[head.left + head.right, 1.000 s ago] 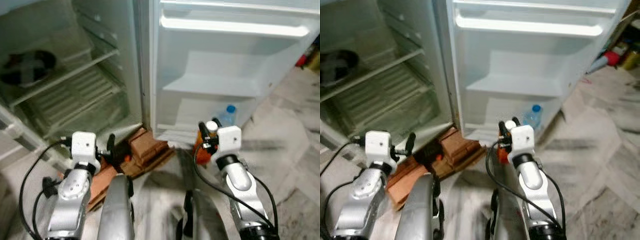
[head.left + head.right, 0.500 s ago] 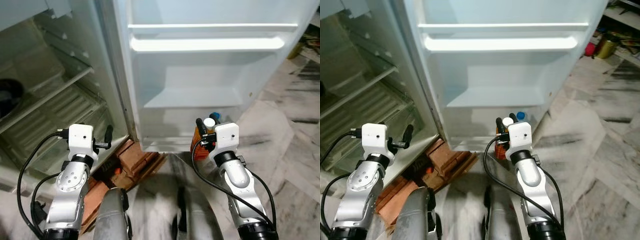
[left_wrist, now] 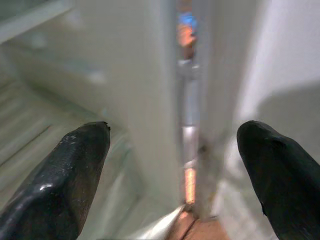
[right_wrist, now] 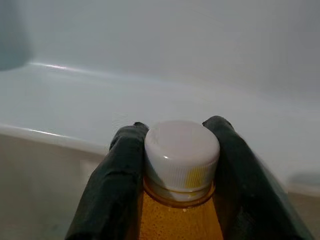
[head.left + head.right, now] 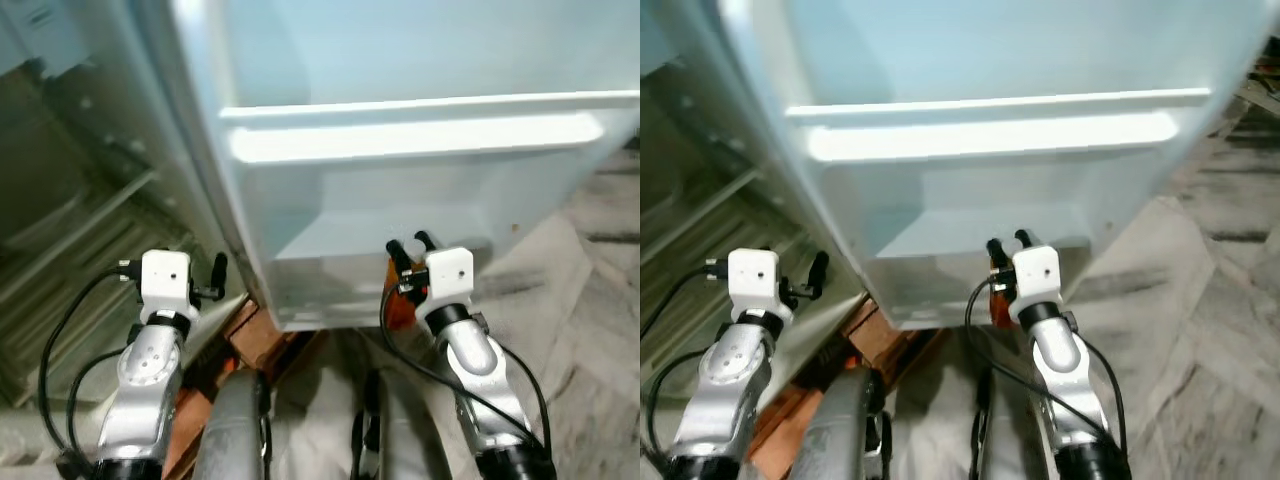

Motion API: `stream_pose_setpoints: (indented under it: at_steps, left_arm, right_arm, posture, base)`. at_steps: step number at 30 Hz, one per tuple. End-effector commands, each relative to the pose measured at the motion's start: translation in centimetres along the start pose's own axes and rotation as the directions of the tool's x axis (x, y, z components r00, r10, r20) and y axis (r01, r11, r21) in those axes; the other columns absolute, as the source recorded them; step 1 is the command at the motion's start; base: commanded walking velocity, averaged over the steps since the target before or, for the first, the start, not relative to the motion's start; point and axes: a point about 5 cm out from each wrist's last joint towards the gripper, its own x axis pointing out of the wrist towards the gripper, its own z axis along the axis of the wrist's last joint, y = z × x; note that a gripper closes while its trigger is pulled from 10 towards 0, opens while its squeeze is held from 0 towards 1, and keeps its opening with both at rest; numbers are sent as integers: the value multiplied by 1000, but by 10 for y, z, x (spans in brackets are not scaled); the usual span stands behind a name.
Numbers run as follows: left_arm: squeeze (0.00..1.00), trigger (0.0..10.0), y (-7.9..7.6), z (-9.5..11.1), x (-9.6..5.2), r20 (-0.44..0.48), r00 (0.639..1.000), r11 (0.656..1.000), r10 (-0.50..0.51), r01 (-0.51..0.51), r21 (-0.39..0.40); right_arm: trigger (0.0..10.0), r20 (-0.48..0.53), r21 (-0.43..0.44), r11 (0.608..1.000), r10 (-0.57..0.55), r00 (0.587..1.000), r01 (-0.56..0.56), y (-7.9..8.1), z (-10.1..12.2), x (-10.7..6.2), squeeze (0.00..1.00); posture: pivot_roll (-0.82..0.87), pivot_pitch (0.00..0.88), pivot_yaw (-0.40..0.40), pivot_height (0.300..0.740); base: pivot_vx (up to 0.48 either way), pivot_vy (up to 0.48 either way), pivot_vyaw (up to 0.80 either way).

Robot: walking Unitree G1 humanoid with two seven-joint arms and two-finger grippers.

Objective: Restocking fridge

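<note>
My right gripper (image 5: pixel 409 250) is shut on the neck of an orange drink bottle (image 4: pixel 177 220) with a white cap (image 4: pixel 181 152). Its black fingers (image 4: pixel 112 185) press on both sides just under the cap. The bottle's orange body (image 5: pixel 399 308) shows below the gripper, close against the lower part of the open white fridge door (image 5: pixel 400 60). A white door shelf rail (image 5: pixel 410 137) runs across above it. My left gripper (image 3: pixel 175 165) is open and holds nothing, pointing at the hinge gap between door and fridge body. Its finger (image 5: pixel 218 270) rises on the side toward the door.
The fridge interior (image 5: pixel 70 230) with wire and glass shelves lies to the left. Reddish bricks (image 5: pixel 250 325) sit under the fridge's front corner. Marble floor (image 5: pixel 590 290) spreads out to the right. The door stands very near both arms.
The camera has moved closer to the door, which now looms larger. My right gripper has carried the bottle up against the door's lower shelf; the blue-capped bottle there is hidden from sight.
</note>
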Motion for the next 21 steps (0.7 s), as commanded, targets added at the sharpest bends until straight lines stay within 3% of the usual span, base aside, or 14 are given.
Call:
stream_pose_setpoints:
  at_steps: [1, 17, 21]
  left_arm:
    - [0, 10000, -2, -5, -3, -26, 1000, 1000, -3, 3, 9]
    - [0, 10000, 13, -7, -17, -45, 996, 996, 73, -71, 61]
    - [0, 10000, 13, -7, -22, -49, 996, 995, 77, -74, 63]
  right_arm:
    - [10000, 9, -9, 1000, -28, 1000, 28, -8, 2, -1, 0]
    - [10000, 29, -23, 998, 67, 997, -66, 3, 4, 25, 0]
    - [10000, 56, -60, 993, 109, 993, -105, 6, 9, 32, 0]
  posture:
    - [1, 172, -12, 631]
    - [72, 223, -29, 542]
    - [88, 229, -27, 542]
  base:
    - [0, 0, 0]
    - [0, 0, 0]
    - [0, 0, 0]
